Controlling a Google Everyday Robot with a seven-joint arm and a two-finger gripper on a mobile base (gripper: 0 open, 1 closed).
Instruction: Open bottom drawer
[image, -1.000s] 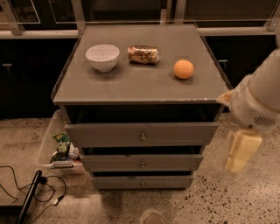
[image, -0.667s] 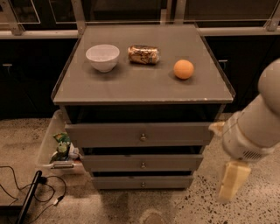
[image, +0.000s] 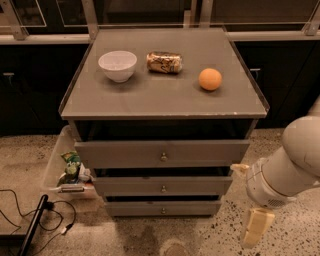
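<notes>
End effector (image: 255, 227) low over speckled floor (image: 296, 236)

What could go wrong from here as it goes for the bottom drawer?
1. The hand hangs low to the right of the grey cabinet, off the bottom drawer. That drawer's brass knob is small and sits close under the middle drawer, so a miss or wrong grab seems possible.
2. A jolt to the cabinet could roll the orange or the can lying on its side on top.
</notes>
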